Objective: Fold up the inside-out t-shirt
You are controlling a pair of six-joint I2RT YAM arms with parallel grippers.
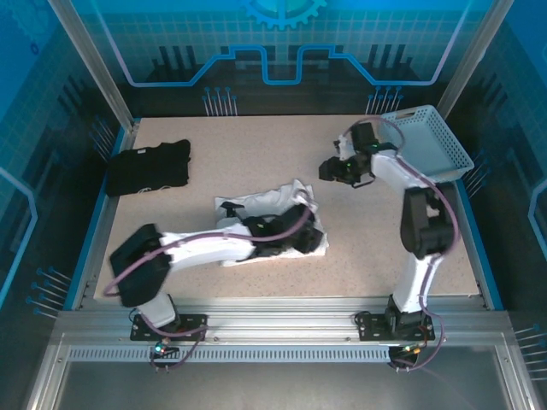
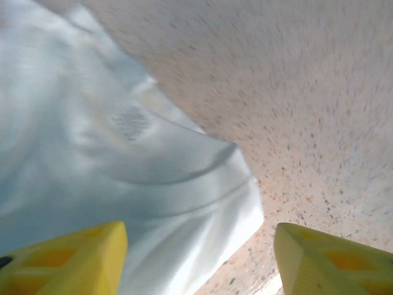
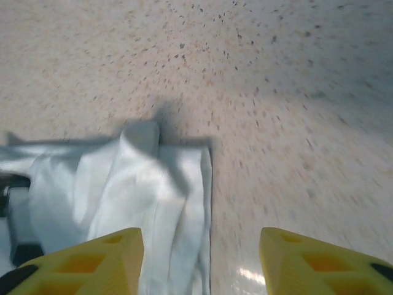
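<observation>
Nothing readable so far. On the white t-shirt [image 2: 92, 178] there's a small grey printed patch [image 2: 130, 121], but it's too blurred to make out. The black garment [image 1: 147, 166] gives no legible lettering. The gear emblem [image 1: 284, 10] on the back wall is a plain graphic.

Tabletop [image 1: 256, 145]: beige, dark-speckled, bare beside the white t-shirt. Bright glare patch [image 3: 250, 274] on it between the right jaws. Beyond: blue panel walls [image 1: 282, 51], circuit lines, gear emblem [image 1: 284, 10]. Aluminium frame rail [image 1: 282, 329] behind.
</observation>
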